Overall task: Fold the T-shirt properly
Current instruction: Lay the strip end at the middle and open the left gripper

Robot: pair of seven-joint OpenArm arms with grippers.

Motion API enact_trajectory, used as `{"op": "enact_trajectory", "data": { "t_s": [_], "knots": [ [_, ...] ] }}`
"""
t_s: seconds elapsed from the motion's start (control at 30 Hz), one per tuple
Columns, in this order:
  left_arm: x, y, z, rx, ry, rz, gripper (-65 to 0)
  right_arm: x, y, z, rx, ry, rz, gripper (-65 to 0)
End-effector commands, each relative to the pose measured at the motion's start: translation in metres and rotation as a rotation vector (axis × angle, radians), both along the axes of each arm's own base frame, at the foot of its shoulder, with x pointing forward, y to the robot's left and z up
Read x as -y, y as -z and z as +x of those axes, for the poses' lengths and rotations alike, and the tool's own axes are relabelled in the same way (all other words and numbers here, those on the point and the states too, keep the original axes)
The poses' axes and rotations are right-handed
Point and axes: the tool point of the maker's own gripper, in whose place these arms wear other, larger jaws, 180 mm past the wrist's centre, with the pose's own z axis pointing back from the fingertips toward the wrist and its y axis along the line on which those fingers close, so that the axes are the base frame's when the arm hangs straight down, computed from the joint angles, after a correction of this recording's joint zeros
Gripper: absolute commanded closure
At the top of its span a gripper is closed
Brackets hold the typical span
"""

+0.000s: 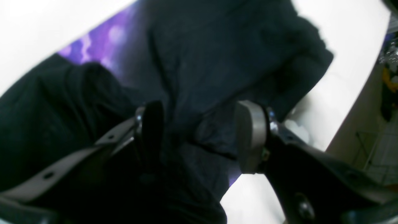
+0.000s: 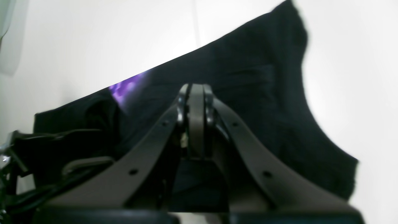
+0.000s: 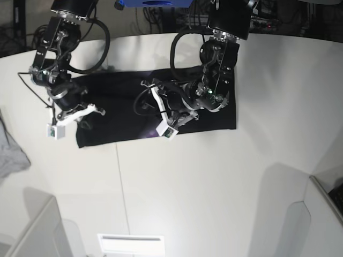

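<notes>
Lying flat on white table (image 3: 214,176): T-shirt (image 3: 123,96), purple print showing. L gripper (image 1: 199,137) hovering over cloth w/ jaws apart; R gripper (image 2: 196,102) at shirt's 9 o'clock, clenched, empty.

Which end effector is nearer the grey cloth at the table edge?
Right. The right end effector sits at the T-shirt's end closest to the grey cloth; the left end effector is over the shirt's middle, farther away.

One black T-shirt (image 3: 123,115), two robot arms each with one pincer, one grey cloth (image 3: 9,152), one white table (image 3: 214,182)
</notes>
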Motion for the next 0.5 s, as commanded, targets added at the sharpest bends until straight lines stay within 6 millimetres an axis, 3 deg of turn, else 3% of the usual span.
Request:
{"op": "enact_trajectory", "data": {
  "t_s": [0.0, 0.1, 0.17, 0.3, 0.47],
  "knots": [
    [0.008, -0.018, 0.012, 0.055, 0.0, -0.038, -35.2, 0.002, -0.012, 0.007, 0.049, 0.001, -0.004, 0.0],
    [0.008, -0.03, 0.021, 0.09, -0.006, -0.045, -34.9, 0.003, -0.012, 0.007, 0.047, 0.004, -0.004, 0.0],
    [0.003, -0.042, 0.023, 0.121, -0.032, -0.05, -30.1, 0.003, -0.012, 0.007, 0.046, 0.004, -0.004, 0.0],
    [-0.038, -0.046, 0.028, 0.097, -0.232, -0.036, 0.0, 0.003, -0.011, 0.006, 0.044, 0.004, -0.004, 0.0],
    [-0.077, -0.032, 0.033, 0.029, -0.41, -0.018, 0.0, 0.002, -0.012, 0.007, 0.049, 0.0, -0.004, 0.0]
  ]
}}
